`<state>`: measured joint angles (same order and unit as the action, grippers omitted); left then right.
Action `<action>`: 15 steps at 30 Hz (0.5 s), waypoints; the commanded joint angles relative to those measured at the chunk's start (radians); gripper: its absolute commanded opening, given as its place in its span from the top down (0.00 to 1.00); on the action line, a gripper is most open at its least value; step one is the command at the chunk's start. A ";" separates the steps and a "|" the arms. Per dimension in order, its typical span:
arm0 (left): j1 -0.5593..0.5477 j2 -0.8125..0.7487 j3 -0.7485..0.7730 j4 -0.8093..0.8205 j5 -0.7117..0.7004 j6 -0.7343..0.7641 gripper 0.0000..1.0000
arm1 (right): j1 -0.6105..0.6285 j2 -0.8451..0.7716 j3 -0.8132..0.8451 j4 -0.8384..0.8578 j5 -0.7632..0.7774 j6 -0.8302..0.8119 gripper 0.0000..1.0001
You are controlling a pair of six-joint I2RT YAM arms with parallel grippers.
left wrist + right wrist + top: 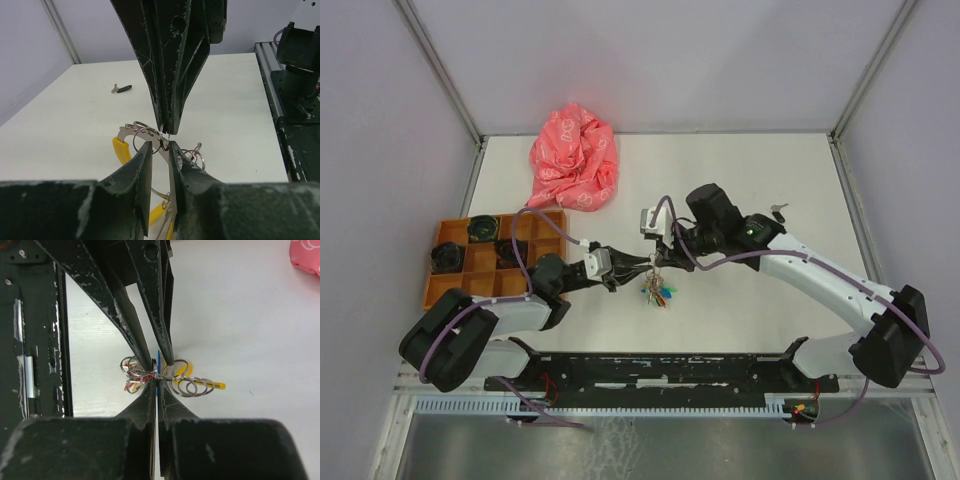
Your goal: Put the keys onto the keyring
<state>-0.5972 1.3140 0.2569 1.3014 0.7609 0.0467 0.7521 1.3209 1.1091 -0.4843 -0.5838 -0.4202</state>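
The keyring (658, 290) is a bunch of silver rings with yellow, blue and red pieces, hanging well above the table between both arms. My right gripper (157, 381) is shut on one silver ring of the keyring (182, 382); its fingers (170, 75) come down from above in the left wrist view. My left gripper (160, 145) faces it, jaws a little apart around the keyring (142, 132) without clamping it. A black-headed key (122, 89) lies alone on the table, next to the right arm (779, 210). I cannot tell whether the red piece (131, 386) is a key.
A crumpled pink cloth (573, 158) lies at the back of the table. An orange compartment tray (480, 280) with dark objects stands at the left. The black rail (660, 365) with both arm bases runs along the near edge.
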 commanded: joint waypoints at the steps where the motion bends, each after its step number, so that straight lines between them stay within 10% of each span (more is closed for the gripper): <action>1: -0.003 -0.021 0.020 -0.048 0.017 0.072 0.74 | 0.076 0.084 0.201 -0.304 0.245 -0.100 0.99; 15: -0.004 0.027 0.032 -0.017 0.081 0.047 0.74 | 0.142 0.235 0.416 -0.473 0.317 -0.116 0.99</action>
<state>-0.5972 1.3243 0.2569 1.2514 0.8146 0.0666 0.8875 1.5581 1.4597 -0.9493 -0.2733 -0.5217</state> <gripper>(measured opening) 0.260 0.015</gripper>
